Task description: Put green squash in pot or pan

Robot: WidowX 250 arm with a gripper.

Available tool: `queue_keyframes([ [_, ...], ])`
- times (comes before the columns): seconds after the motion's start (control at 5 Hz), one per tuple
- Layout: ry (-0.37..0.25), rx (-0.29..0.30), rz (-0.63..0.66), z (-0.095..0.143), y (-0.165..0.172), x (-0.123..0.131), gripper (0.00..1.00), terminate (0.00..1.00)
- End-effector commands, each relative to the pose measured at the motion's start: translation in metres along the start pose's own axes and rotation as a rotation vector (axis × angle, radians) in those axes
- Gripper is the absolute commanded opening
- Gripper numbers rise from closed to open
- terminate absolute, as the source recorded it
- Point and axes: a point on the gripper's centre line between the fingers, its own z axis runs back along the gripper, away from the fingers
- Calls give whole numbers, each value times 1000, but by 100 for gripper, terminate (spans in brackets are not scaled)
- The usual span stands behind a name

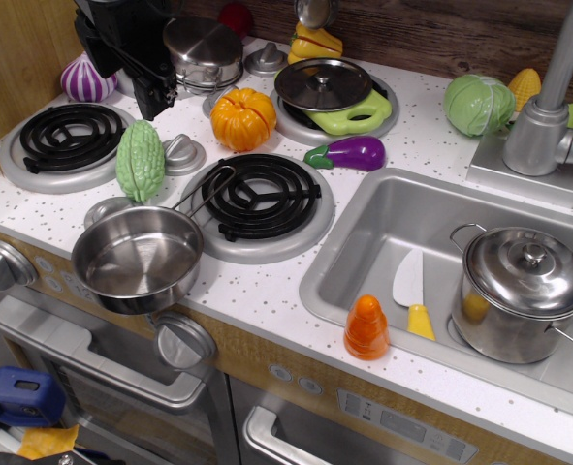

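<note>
gripper (155,92): black, up near the back-left corner over the left burner (68,136), cannot tell if clenched or released | green squash (140,160): upright between the two front burners, left half | pan (138,260): empty, at the front edge, just below the squash

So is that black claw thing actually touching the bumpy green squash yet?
Apart. The one camera view shows the gripper up behind the green squash, with its tip appearing right by the squash's top end.

In view, the green squash's lower end meets the open pan's rim; a knob (183,153) crowds the squash's right.
</note>
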Motion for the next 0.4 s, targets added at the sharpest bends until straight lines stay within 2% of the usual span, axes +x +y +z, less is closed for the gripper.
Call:
queue_keyframes([
  [0.0,0,0,0,0,0,0,100,0],
  [0.2,-22,-20,117,-12,11,-5,100,0],
])
